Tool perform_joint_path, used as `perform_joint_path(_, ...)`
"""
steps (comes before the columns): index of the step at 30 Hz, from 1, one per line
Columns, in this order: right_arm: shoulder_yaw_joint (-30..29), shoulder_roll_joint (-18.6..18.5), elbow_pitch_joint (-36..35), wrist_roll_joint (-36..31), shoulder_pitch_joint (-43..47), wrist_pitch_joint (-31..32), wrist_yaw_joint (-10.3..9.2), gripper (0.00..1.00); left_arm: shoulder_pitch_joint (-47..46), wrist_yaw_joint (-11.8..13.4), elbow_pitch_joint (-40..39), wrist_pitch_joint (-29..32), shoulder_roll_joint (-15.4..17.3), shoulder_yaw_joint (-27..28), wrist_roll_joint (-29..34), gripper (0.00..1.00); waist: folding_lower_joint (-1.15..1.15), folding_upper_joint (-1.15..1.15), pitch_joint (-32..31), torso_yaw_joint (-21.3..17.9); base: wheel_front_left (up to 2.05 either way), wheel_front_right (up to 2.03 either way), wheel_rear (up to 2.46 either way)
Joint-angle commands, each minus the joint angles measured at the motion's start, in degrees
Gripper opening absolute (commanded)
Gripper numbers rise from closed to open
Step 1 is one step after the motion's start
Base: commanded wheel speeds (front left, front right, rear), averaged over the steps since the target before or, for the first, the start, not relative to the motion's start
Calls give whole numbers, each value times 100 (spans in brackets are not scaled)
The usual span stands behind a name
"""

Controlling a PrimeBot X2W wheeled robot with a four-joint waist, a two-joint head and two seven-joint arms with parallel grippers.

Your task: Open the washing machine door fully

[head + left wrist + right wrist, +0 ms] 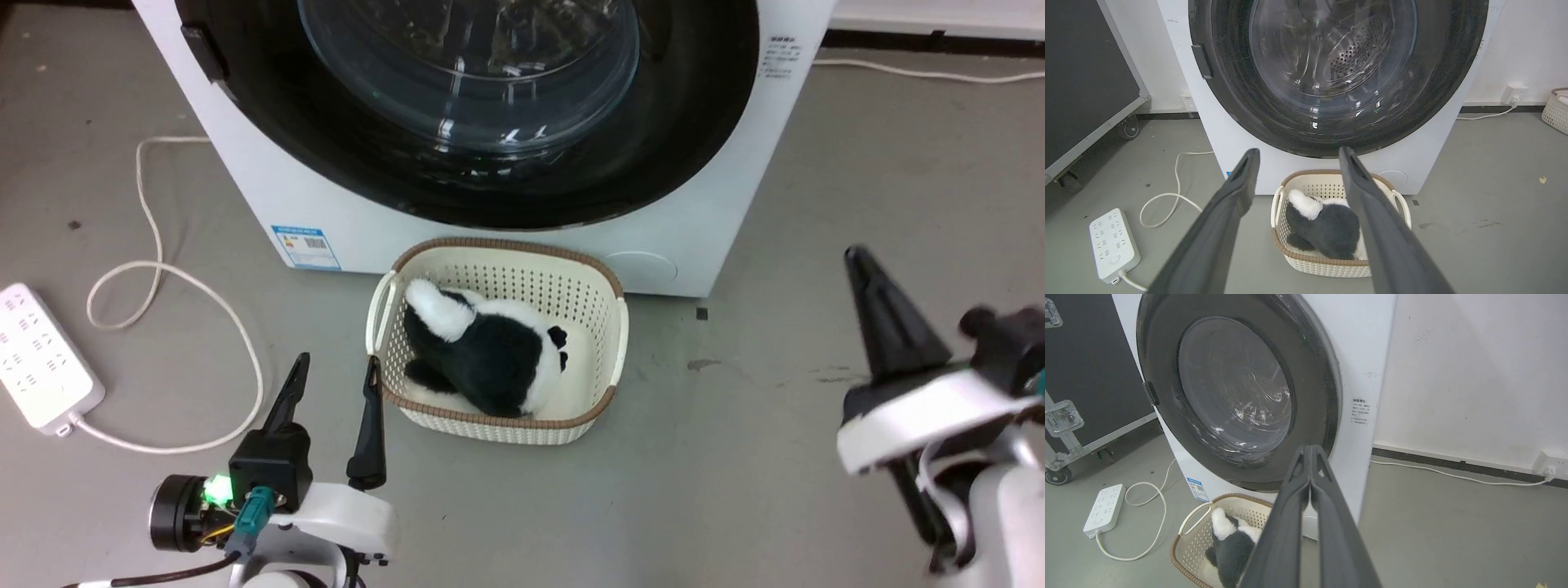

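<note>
The white washing machine (269, 188) stands ahead of me, a blue label (305, 247) low on its front. Its round glossy black door (702, 106) with the clear glass bowl (469, 73) lies flush against the front, a small dark handle (1202, 61) at its left rim. My left gripper (336, 377) is open above the floor, left of the basket, well short of the door. My right gripper (1310, 451) is shut on nothing, low to the right of the machine (1363, 375), its dark fingers (886, 314) pointing towards it.
A cream basket (600, 282) holding a black-and-white plush toy (482, 351) sits on the floor right below the door. A white power strip (41, 355) and looping cable (163, 269) lie at left. A black wheeled case (1086, 77) stands left of the machine.
</note>
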Motion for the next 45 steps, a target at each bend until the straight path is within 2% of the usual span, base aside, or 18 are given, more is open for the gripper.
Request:
perform_joint_path(1,-65,-18,53,157,-233,52,-2,0,-115,25,-34,-74,4,-39,-22,100,0,0,61,36,0,0,0)
perform_joint_path(12,-652,193,618,969,-1365,551,-3,0,-276,82,-45,-205,4,-172,-46,100,0,0,377,214,0,0,0)
perform_joint_path(24,-1465,310,1728,1738,-2767,1380,-3,0,-387,159,-96,-349,5,-247,-70,100,0,0,773,403,0,0,0)
perform_joint_path(37,-2328,337,2964,2046,-4169,2388,-4,0,-550,251,-152,-492,5,-416,-131,100,0,0,1187,626,0,0,0)
perform_joint_path(45,-3153,231,3915,2001,-5166,2954,-4,0,-630,319,-153,-588,5,-570,-181,100,0,0,1401,805,0,0,0)
